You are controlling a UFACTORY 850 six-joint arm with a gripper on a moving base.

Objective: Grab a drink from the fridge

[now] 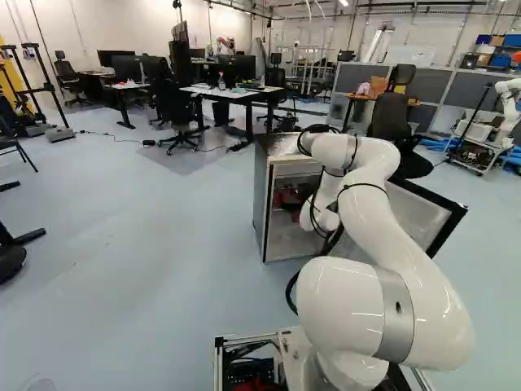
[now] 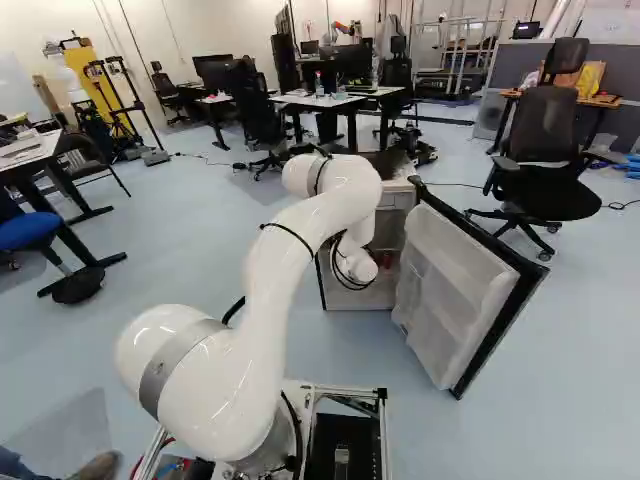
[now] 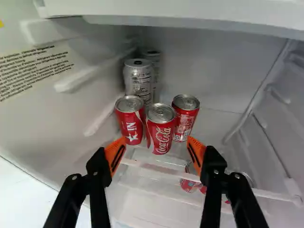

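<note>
Reaching into a small grey fridge (image 1: 260,204) with a black two-fingered end effector (image 1: 291,198), opened wide across its orange pads (image 3: 115,154). Just ahead, beyond the gap between the fingertips, three red metal drink cans (image 3: 160,133), upright and close together on the clear shelf (image 3: 156,167). Directly behind, two silver cans (image 3: 138,78), also upright, near the shelf's back corner. Under the shelf, more red cans (image 3: 190,184), partly hidden. Outside, a bent white arm (image 1: 383,204) beside the black-edged white fridge door (image 2: 455,290), swung open. Past that door, a black office chair (image 2: 545,140).
</note>
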